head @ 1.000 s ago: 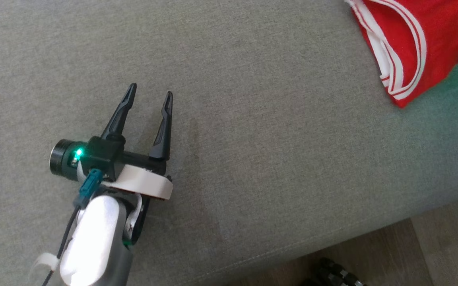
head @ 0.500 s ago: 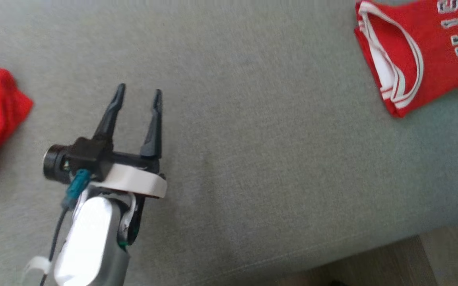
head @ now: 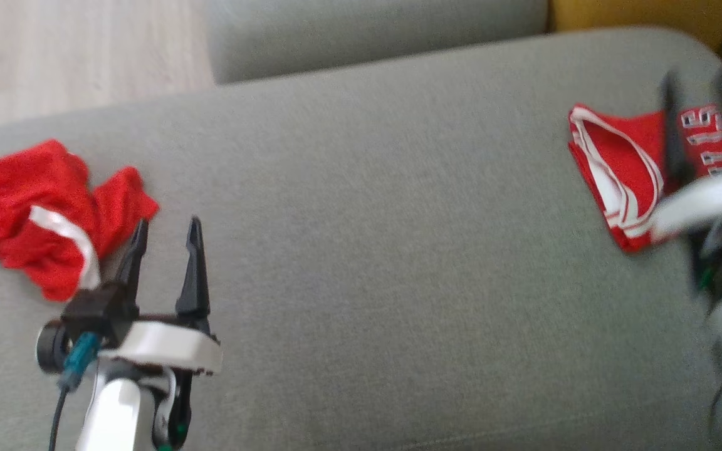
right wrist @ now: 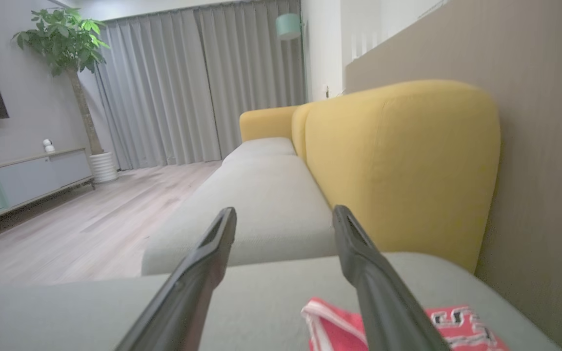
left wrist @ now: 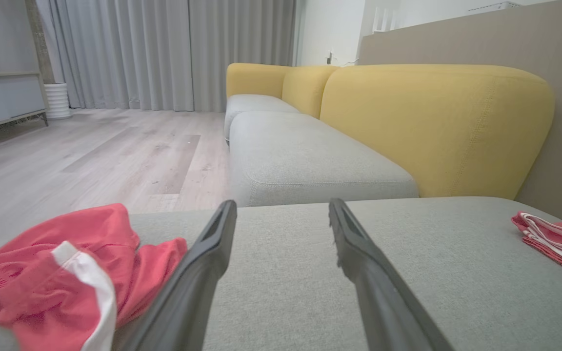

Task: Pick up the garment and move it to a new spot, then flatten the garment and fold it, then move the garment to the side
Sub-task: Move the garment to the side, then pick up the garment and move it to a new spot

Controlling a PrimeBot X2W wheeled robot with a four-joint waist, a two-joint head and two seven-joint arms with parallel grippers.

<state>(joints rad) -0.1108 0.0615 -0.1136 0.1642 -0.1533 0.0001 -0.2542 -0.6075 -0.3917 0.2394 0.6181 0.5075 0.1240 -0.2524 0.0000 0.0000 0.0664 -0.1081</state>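
Lying folded near the right edge of the grey sofa cushion (head: 367, 219), the red jersey (head: 615, 169) sits just below the right gripper (right wrist: 283, 213), whose fingers are spread apart, clear of the cloth. The left gripper (head: 168, 224) hovers near the left edge, likewise spread and grasping nothing, its fingertips just beside a crumpled red garment (head: 22, 200) with a white band.

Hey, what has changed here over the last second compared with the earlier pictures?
The head camera swung up, bringing the crumpled red garment fully into view. The right end effector came in at the right and hangs open over the folded red jersey. The left end effector stayed open and empty; the jersey stayed folded.
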